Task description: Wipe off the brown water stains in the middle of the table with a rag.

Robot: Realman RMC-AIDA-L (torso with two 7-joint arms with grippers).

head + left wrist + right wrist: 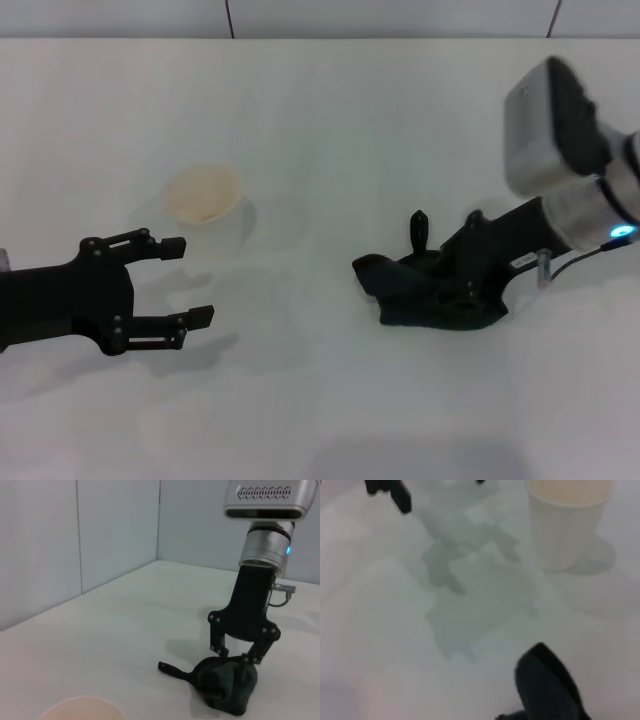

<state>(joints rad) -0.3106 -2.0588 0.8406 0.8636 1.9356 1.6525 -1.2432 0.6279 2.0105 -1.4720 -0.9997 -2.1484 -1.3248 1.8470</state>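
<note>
The dark rag (395, 282) lies bunched on the white table (320, 120), right of the middle. My right gripper (428, 272) reaches down onto it, its jaws closed around the top of the bunch. The left wrist view shows this gripper (234, 660) with its fingers (219, 650) pressed into the rag (225, 687). A fold of the rag (550, 685) shows in the right wrist view. No brown water stain shows in any view. My left gripper (190, 282) is open and empty, low over the table at the left.
A white paper cup (205, 200) with a cream inside stands left of the middle, just beyond my left gripper; it also shows in the right wrist view (567, 520) and the left wrist view (82, 707). A wall runs behind the table's far edge.
</note>
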